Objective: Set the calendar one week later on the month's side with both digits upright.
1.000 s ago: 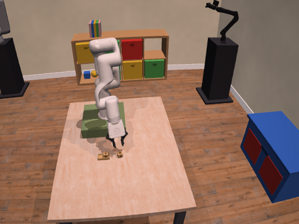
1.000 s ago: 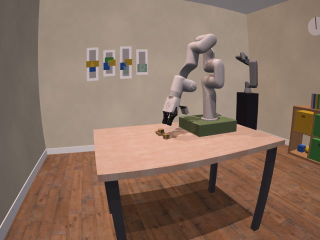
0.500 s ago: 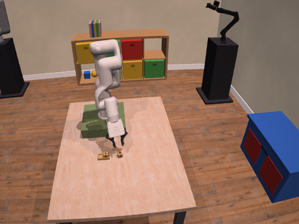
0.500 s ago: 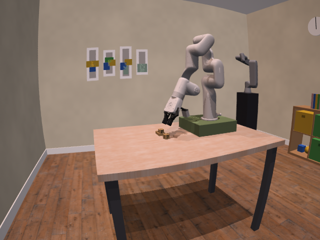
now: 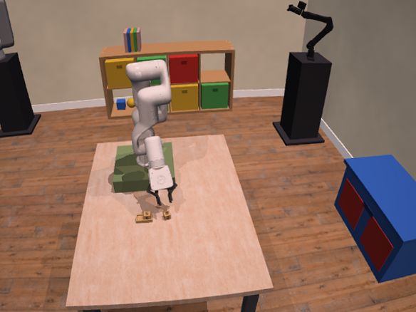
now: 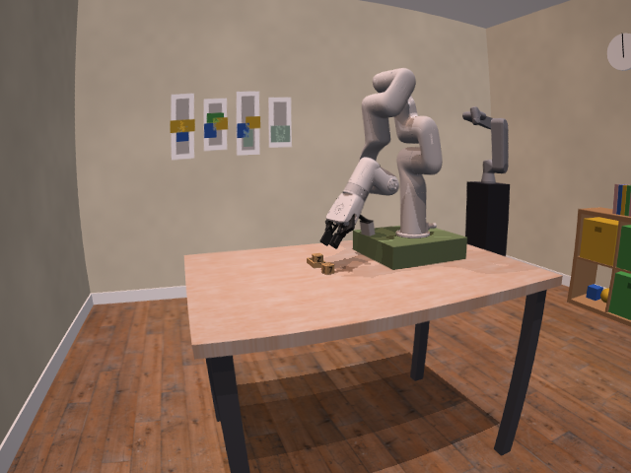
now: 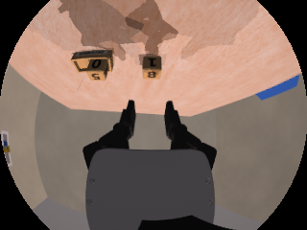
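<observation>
Pale wood counter [image 5: 164, 260] [image 6: 285, 300] [image 7: 48, 81]. Loose cube [image 5: 166, 215] [image 6: 327, 268] [image 7: 152, 73] on it, beside tray [image 5: 140, 220] [image 6: 312, 263] [image 7: 76, 62] holding other cube [image 5: 147, 215] [image 6: 317, 257] [image 7: 97, 74]. Tool [image 5: 164, 202] [image 6: 329, 242] [image 7: 150, 107] above, set back toward arm base, tilted, part-open, empty; loose cube lies ahead of fingertips, roughly centred between them.

- Two cubes, one [image 5: 147, 214] [image 6: 317, 258] [image 7: 97, 69] in the tray, the other [image 5: 166, 215] [image 6: 327, 268] [image 7: 152, 67] outside it.
- One tray [image 5: 142, 220] [image 6: 311, 262] [image 7: 91, 53].
- One bench [image 5: 164, 260] [image 6: 285, 305] [image 7: 192, 77].
- One pincer [image 5: 164, 202] [image 6: 331, 242] [image 7: 150, 107], with two fingers.
- Three robot arms: a white one [image 5: 148, 99] [image 6: 411, 193] mid-frame from the top, a grey one [image 5: 4, 26] [image 6: 499, 145] upper left, a black one [image 5: 318, 16] upper right.
- Two black stands, left [image 5: 7, 94] [image 6: 486, 214] and right [image 5: 305, 95] in the top view.
- Six bins: three green, two yellow, one red [image 5: 183, 70].
- Four wall pictures, upper left of the exterior frame.
- One blue cabinet [image 5: 395, 193], right of the top frame.
- One clock [image 6: 619, 52], upper right of the exterior frame.
</observation>
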You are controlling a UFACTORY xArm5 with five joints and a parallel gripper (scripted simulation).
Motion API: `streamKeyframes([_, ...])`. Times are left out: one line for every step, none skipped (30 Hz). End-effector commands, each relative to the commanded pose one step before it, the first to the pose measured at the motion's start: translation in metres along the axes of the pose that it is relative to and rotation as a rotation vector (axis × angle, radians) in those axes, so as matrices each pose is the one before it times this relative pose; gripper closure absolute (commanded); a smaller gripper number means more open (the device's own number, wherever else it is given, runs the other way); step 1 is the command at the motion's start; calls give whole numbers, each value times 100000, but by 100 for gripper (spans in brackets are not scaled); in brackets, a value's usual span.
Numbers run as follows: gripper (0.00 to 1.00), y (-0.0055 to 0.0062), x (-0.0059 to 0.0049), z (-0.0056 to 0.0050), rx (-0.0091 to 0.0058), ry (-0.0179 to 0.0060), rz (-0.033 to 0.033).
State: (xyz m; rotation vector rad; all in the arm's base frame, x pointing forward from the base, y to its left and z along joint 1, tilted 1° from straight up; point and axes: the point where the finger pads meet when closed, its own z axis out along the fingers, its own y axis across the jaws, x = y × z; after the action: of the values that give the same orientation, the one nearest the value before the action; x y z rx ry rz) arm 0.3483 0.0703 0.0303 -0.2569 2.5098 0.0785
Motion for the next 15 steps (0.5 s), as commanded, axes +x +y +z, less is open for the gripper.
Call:
streamKeyframes([53,0,-77,-8,0,-396,0])
streamKeyframes([53,0,0,0,0,0,0])
streamKeyframes([53,0,0,0,0,0,0])
streamKeyframes([53,0,0,0,0,0,0])
streamKeyframes([53,0,0,0,0,0,0])
streamKeyframes([53,0,0,0,0,0,0])
streamKeyframes([53,0,1,1,0,0,0])
streamKeyframes([53,0,2,3,0,0,0])
streamKeyframes([53,0,4,6,0,0,0])
streamKeyframes([53,0,7,9,1,0,0])
streamKeyframes([53,-1,10,14,1,0,0])
streamKeyframes([53,-1,13,18,1,1,0])
streamKeyframes([53,-1,17,24,2,1,0])
streamKeyframes([53,-1,21,29,2,1,0])
streamKeyframes([53,-2,25,35,3,1,0])
